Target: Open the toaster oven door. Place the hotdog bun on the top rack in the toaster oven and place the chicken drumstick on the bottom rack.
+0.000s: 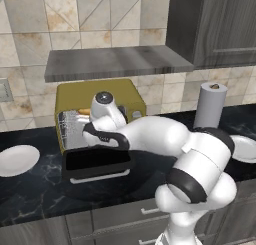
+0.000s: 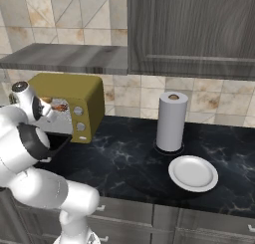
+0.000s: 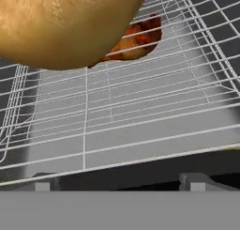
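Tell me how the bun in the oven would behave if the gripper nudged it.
The bun has a rounded underside on thin rack wires, so it would probably rock or roll. It looks soft and light, so it would likely dent under a firm pinch.

My arm [image 1: 165, 139] is glossy white, built from fat rounded shells that look like smooth plastic. Black bands [image 1: 187, 184] ring the joints, the widest one at the lower right of the left base frame, with a thinner black collar [image 1: 107, 137] nearer the wrist. A round grey cap [image 1: 104, 97] with a dark centre sits on the end of one joint. In the right base frame I see the same white body [image 2: 45, 188] at lower left, with a dark band [image 2: 36, 141] across it. The claw's [image 3: 117, 183] two small finger tips [image 3: 194, 182] are light grey and blocky, at the bottom of the hand frame.
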Controlling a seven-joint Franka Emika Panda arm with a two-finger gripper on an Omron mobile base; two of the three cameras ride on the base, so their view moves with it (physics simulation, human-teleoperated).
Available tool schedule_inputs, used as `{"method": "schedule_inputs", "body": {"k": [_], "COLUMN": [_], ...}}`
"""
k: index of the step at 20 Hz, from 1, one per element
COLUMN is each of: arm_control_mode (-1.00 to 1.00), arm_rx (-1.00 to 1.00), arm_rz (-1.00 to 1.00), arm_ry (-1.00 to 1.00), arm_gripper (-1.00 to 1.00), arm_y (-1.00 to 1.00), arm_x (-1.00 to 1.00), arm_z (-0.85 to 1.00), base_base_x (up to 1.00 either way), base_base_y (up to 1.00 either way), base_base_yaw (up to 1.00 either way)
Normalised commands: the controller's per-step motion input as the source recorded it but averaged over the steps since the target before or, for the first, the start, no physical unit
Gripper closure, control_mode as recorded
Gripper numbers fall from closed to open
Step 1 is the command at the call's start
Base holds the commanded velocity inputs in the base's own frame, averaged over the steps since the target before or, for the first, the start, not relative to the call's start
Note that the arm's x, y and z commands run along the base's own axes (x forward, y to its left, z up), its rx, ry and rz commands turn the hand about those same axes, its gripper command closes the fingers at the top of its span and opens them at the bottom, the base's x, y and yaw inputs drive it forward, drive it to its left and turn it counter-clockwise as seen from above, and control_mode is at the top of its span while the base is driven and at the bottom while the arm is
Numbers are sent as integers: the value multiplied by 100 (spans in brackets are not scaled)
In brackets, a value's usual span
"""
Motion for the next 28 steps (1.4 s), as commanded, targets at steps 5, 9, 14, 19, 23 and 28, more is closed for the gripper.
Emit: {"method": "schedule_inputs", "body": {"k": [5,9,14,19,23,28], "arm_control_mode": [-100,-100,-100,-100,-100,-100], "arm_rx": [0,-1,-1,0,-1,-1], "arm_rz": [0,0,0,0,0,0], "arm_ry": [0,0,0,0,0,2], "arm_gripper": [-100,-100,-100,-100,-100,-100], "arm_y": [7,11,16,10,5,1], "arm_x": [36,30,29,35,37,31], "arm_z": [0,0,0,0,0,2], "base_base_x": [0,0,0,0,0,0], "base_base_y": [0,0,0,0,0,0], "base_base_yaw": [0,0,0,0,0,0]}}
